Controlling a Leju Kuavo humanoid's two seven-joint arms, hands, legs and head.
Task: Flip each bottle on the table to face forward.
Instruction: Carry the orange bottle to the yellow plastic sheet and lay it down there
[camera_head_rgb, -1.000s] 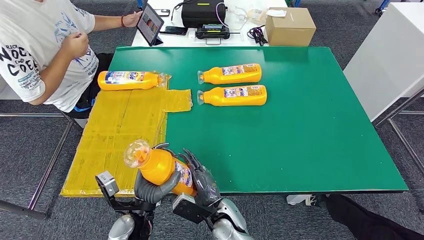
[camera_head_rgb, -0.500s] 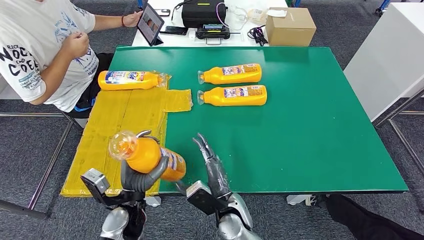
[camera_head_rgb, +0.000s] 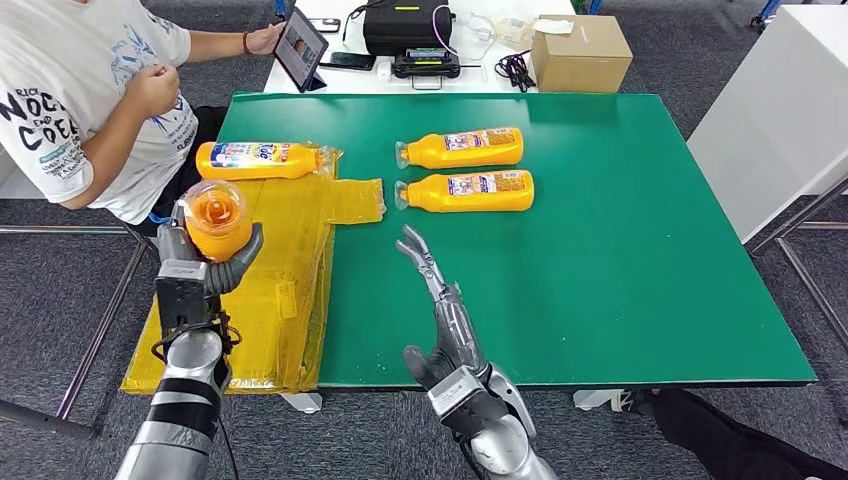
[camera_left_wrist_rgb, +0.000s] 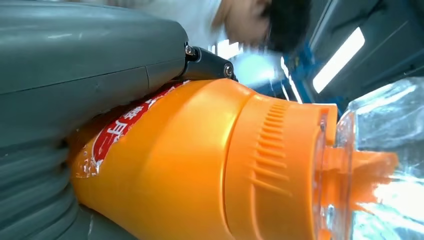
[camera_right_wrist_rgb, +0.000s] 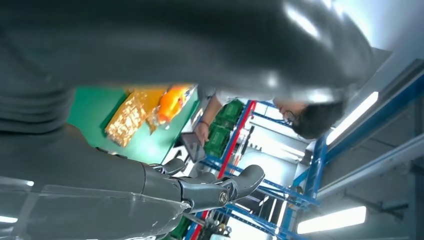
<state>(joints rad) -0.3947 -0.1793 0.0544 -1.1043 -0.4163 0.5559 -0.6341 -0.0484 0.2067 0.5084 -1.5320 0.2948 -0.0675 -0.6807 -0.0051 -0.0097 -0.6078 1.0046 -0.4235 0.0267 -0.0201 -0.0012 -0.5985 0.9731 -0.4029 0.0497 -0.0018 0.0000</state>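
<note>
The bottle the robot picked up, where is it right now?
In the head view the bottle is in the robot's left hand, held up over the yellow mat at the table's left side, cap toward the camera.

High head view over green table (camera_head_rgb: 600, 250); close, turned wrist views.

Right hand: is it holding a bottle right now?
No. The right hand is stretched out open over the green table, while the left hand grips the bottle.
</note>
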